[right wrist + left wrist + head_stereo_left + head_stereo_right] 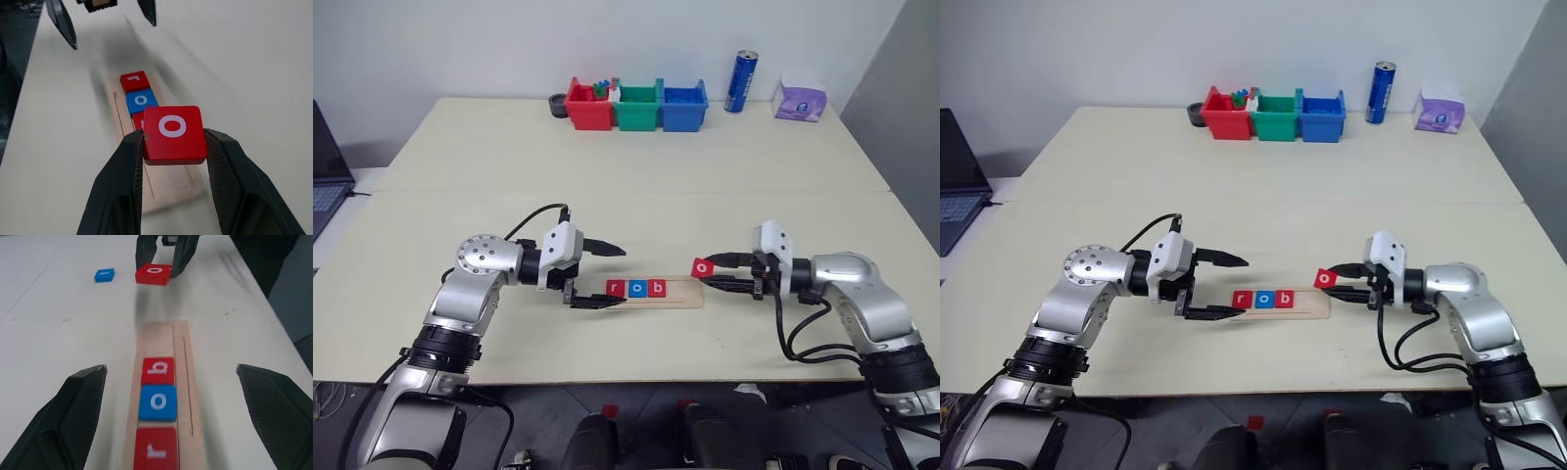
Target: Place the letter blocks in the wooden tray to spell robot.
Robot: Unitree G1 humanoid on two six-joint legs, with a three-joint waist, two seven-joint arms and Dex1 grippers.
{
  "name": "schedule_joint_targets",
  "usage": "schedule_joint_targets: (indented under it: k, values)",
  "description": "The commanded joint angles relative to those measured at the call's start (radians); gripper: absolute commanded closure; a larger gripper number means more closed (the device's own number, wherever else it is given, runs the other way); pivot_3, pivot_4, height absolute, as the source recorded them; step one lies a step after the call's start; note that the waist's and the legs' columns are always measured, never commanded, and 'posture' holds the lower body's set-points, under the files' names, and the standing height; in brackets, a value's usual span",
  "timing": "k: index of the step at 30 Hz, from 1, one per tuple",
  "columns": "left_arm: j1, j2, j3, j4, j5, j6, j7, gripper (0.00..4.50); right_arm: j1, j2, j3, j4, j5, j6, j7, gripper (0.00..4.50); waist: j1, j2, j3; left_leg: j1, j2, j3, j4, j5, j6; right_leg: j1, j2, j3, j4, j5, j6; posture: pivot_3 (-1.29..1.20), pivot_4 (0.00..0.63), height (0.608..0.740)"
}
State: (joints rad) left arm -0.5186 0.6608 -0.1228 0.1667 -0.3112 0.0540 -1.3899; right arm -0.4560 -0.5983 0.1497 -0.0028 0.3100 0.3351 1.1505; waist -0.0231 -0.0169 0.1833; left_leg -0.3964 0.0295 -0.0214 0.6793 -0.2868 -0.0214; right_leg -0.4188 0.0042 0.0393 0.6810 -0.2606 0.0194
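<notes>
A: Nearest on the pale table [636, 211]?

B: Wooden tray [690, 291], lying crosswise between the two arms, holding three letter blocks side by side at its left end: red r [615, 289], blue o [636, 289], red b [657, 288]. Right part of the tray bare.

A: Left gripper [607, 276]?

B: Level at the tray's left end, pointing along it, black fingers spread wide and holding nothing. One finger above, one low by the red r.

A: And the right gripper [720, 271]?

B: Just off the tray's right end, pointing back toward the left one. Clamped on a red o block [173, 133], pinched by two opposite edges, letter face up, lifted clear of the table and hanging over the tray's right end.

A: Any other tile?

B: Blue block [104, 274] flat on the table beyond the tray's right end, apart from everything; letter too blurred to read.

A: Farther back?

B: At the far edge, a row of three plastic bins touching: red bin [587, 106], green bin [637, 106], blue bin [684, 105]. To their right a blue can [741, 82] standing upright, then a purple tissue pack [800, 100]
</notes>
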Motion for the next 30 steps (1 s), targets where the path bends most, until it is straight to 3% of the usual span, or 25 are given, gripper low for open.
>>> schedule_joint_targets:
  k: [1,10,30]
  values:
    - [0.008,0.007,0.015,-0.036,-0.008,-0.017,-0.001,0.0,-0.027,0.0,0.023,0.058,-0.039,-0.06,0.02,3.06,0.005,0.0,0.0,-0.001,0.0,0.0,0.0,0.0,0.0,0.0,-0.001,-0.001,0.0,0.0,0.0,0.0,0.15,0.74]
    - [0.054,-0.009,0.005,-0.134,-0.024,0.025,0.026,0.0,-0.06,0.027,0.089,0.195,-0.119,-0.169,0.053,3.06,-0.003,0.0,0.0,-0.001,-0.001,0.001,0.0,0.0,0.0,-0.001,-0.003,-0.001,0.001,0.0,0.0,0.0,0.15,0.74]
    - [0.039,0.0,0.009,-0.129,-0.019,0.029,0.018,0.0,-0.095,0.085,0.108,0.268,-0.166,-0.234,0.056,3.06,-0.005,0.0,0.0,-0.001,0.0,0.001,0.0,0.0,0.0,-0.001,-0.002,0.0,0.001,0.0,0.0,0.0,0.15,0.74]
